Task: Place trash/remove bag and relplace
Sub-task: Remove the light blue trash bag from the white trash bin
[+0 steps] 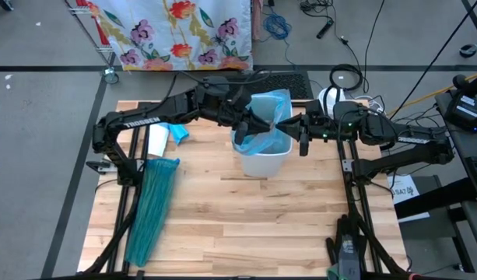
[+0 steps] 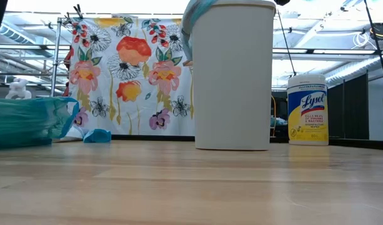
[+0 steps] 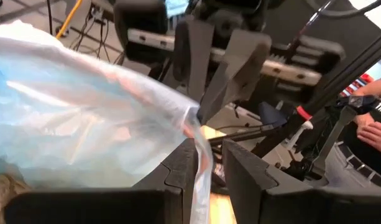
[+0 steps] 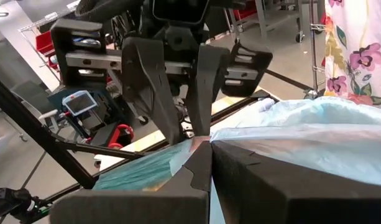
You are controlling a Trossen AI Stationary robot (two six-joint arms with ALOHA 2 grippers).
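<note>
Wooden bench carries a white bin; above it, right tool pinches the bag, left tool parted around the film.

— What's on the wooden table apart from the job itself?
— A Lysol wipes canister, upright near the white bin.
— And behind?
— A floral cloth hung on a metal rack — bright flowers on white. A blue cable coil lies on the floor.
</note>
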